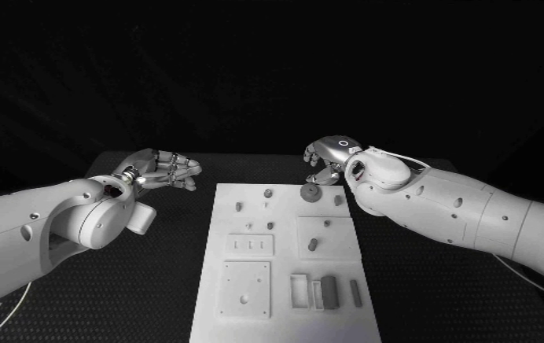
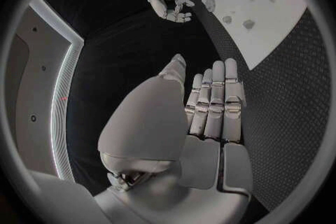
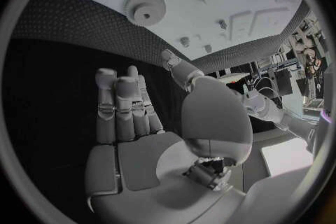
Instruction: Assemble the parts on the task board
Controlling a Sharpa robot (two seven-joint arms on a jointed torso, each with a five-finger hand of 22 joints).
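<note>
The white task board (image 1: 284,323) lies in the middle of the black table. Small grey parts sit on it: a round gear (image 1: 308,192) near the far edge, several short pegs such as one at the far end (image 1: 269,193), a dark block (image 1: 328,292) and a thin bar (image 1: 356,293) near the front. My left hand (image 1: 159,170) hovers left of the board's far corner, fingers stretched (image 2: 213,101), holding nothing. My right hand (image 1: 328,158) hangs beyond the far edge near the gear (image 3: 145,8), fingers bent (image 3: 122,106) and empty.
Raised square plates with holes (image 1: 246,288) and a slotted plate (image 1: 251,245) are fixed on the board. Textured black table mat (image 1: 136,296) extends on both sides of the board. My right forearm (image 1: 453,209) reaches over the table's right part.
</note>
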